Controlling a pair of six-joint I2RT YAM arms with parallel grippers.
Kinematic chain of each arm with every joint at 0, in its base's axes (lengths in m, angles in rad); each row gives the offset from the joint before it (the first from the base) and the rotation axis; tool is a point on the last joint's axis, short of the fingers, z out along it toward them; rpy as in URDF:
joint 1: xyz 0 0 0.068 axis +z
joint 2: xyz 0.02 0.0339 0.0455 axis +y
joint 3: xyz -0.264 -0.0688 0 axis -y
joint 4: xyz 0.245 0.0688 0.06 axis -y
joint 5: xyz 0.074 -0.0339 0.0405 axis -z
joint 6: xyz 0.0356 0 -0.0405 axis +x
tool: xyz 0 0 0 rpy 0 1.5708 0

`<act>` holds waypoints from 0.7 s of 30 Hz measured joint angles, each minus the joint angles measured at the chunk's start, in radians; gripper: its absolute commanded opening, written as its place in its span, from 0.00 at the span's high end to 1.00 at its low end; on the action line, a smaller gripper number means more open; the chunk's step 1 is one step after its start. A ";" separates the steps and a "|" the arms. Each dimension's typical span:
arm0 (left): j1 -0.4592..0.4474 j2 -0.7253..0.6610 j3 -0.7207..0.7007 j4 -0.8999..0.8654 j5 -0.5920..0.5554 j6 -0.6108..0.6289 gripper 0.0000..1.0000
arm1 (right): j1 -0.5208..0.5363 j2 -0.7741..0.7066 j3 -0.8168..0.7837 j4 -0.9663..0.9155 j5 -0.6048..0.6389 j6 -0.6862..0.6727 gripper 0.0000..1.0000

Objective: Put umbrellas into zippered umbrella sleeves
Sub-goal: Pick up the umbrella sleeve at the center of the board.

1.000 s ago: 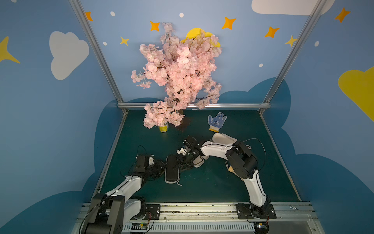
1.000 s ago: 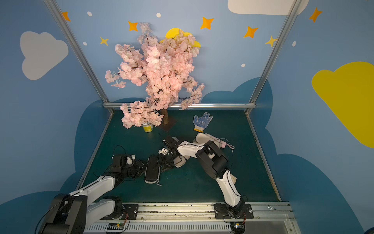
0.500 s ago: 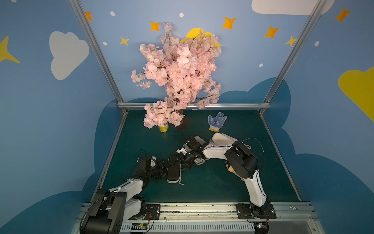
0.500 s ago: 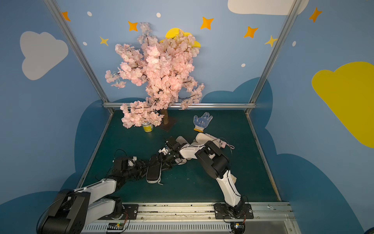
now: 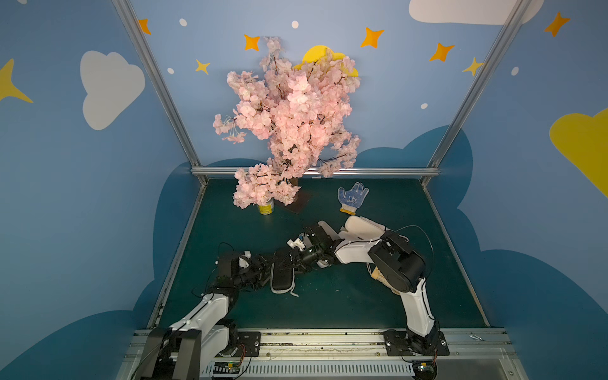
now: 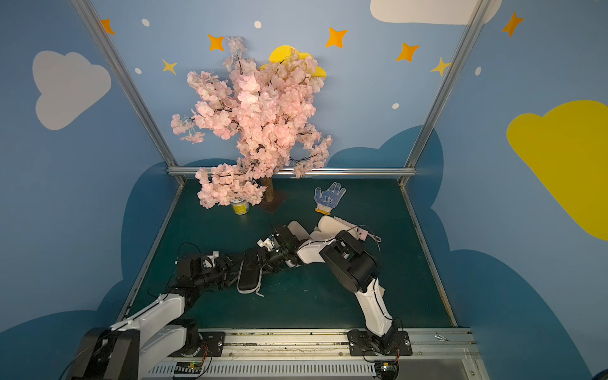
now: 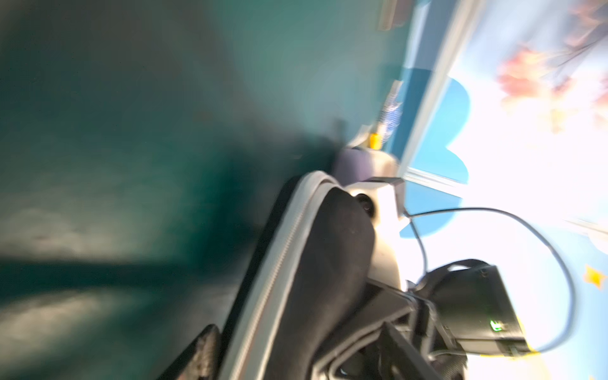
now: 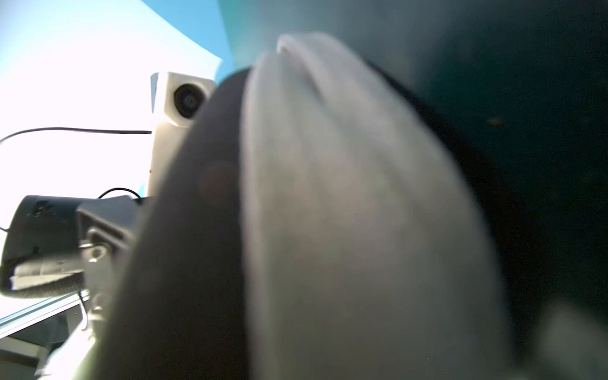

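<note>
1. Both arms are down low on the black sleeve in the middle of the table. The left claw is tucked against one long side. The right claw sits at the sleeve's far end, so the sleeve lies between the two claws.
2. How wide is either claw, and does it have a hold? I cannot tell. In both top views the fingers blend into the dark shell, and both wrist views are smeared.
3. From the left wrist, the pale zip band runs along the edge of the black shell right beside that claw. From the right wrist, a broad pale strip shows between two dark halves. It is too blurred to say whether that is a gap or only the zip.
4. I can't see an umbrella in or beside the black sleeve. If one is inside, it is hidden.
5. Beyond the right claw, back past its wrist, the off-white sleeve waits, well apart from the action. The lavender sleeve shows past the black one in the left wrist view.
6. A pink umbrella lies just beside the off-white sleeve, out in the open and not yet packed.
7. My read is that the black sleeve is the one in hand, probably at the closing stage. At best one of the three is nearly done. The two pale sleeves and at least that pink umbrella are left.
</note>
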 measured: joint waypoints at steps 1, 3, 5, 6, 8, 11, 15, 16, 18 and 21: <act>0.022 -0.060 0.018 -0.034 0.013 0.000 0.11 | -0.003 -0.024 -0.003 0.005 0.018 0.003 0.70; 0.051 -0.158 0.051 -0.084 0.026 0.006 0.06 | -0.012 -0.077 -0.010 0.013 0.065 0.012 0.68; 0.061 -0.225 0.081 -0.113 0.030 0.007 0.04 | -0.027 -0.129 -0.022 0.024 0.114 0.029 0.68; 0.055 -0.248 0.094 -0.123 0.031 0.007 0.03 | -0.037 -0.155 -0.032 0.037 0.140 0.048 0.67; 0.013 -0.264 0.111 -0.129 0.018 0.008 0.03 | -0.055 -0.193 -0.054 0.082 0.183 0.089 0.67; -0.089 -0.261 0.114 -0.127 -0.036 0.014 0.01 | -0.074 -0.210 -0.074 0.142 0.244 0.157 0.66; -0.219 -0.245 0.108 -0.108 -0.114 0.003 0.01 | -0.070 -0.216 -0.081 0.164 0.331 0.212 0.67; -0.233 -0.233 0.108 -0.098 -0.129 0.000 0.01 | -0.065 -0.225 -0.085 0.163 0.350 0.221 0.67; -0.254 -0.195 0.108 -0.071 -0.157 -0.005 0.02 | -0.056 -0.247 -0.095 0.160 0.376 0.237 0.67; -0.276 -0.119 0.108 -0.019 -0.187 -0.017 0.04 | -0.040 -0.280 -0.106 0.170 0.415 0.261 0.67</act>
